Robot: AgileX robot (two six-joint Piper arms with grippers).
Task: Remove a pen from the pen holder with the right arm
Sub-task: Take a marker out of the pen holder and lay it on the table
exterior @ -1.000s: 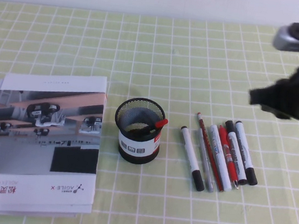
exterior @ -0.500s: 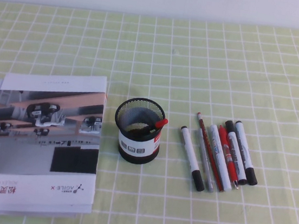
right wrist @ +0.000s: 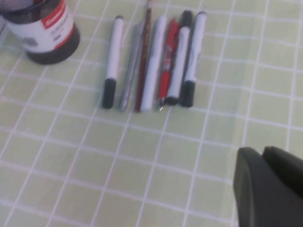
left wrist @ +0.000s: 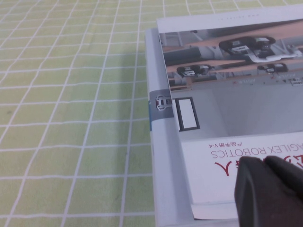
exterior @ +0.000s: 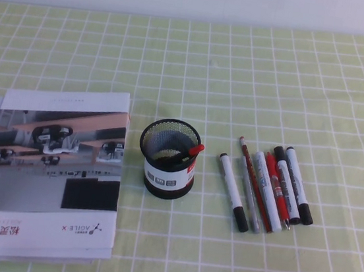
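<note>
One red-capped pen (exterior: 185, 154) leans inside the mesh pen holder (exterior: 167, 174), mid-worktop (exterior: 307, 91). Several loose pens (exterior: 265, 186) lie in a row just right of it. Near that row, right hand (right wrist: 263, 156) is closed and empty. Short of the booklet (left wrist: 227, 94), left hand (left wrist: 263, 163) is closed and empty.

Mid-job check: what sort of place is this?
Likely a desk-style test table: checked green cloth, booklets, mesh pen holder, row of pens. The left gripper hangs short of the booklets, right gripper near the pens.
</note>
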